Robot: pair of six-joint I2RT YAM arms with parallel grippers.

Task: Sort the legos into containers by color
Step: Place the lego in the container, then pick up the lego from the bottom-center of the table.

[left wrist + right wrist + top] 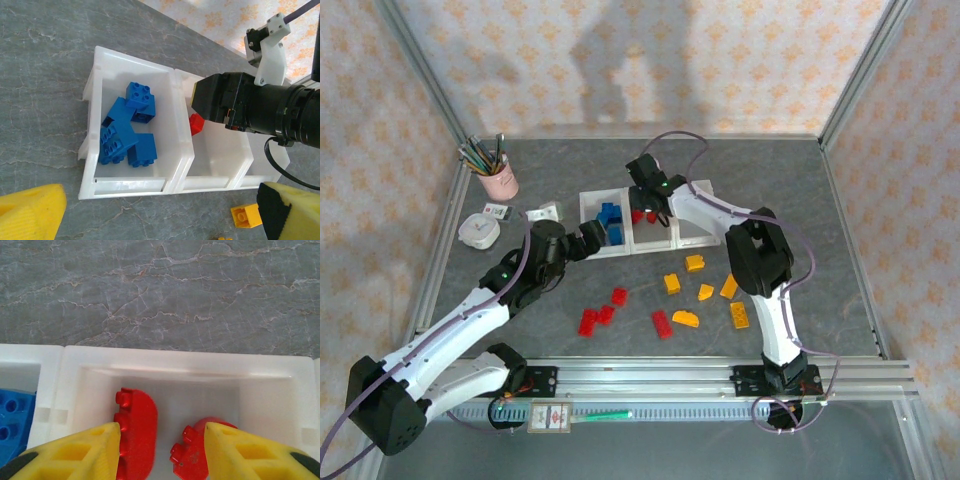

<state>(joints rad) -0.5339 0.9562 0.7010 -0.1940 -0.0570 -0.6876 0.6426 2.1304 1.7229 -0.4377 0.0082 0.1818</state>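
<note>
The containers [655,240] are three joined white bins. Several blue legos [127,130] fill the left bin [95,115]. My right gripper [162,432] hangs open over the middle bin [175,360], its yellow fingers [85,452] apart above two red half-round legos [137,435] lying on the bin floor, one by each finger. In the top view that gripper [650,205] sits over the same bin. My left gripper [160,215] is wide open and holds nothing, hovering just to the left of the bins [595,238]. Red legos [605,314] and orange-yellow legos [705,292] lie loose on the table.
A pink pencil cup [498,178], a round white device [478,230] and a small white block [548,212] stand at the back left. An aluminium rail [720,372] runs along the near edge. One yellow brick [246,215] lies close in front of the bins.
</note>
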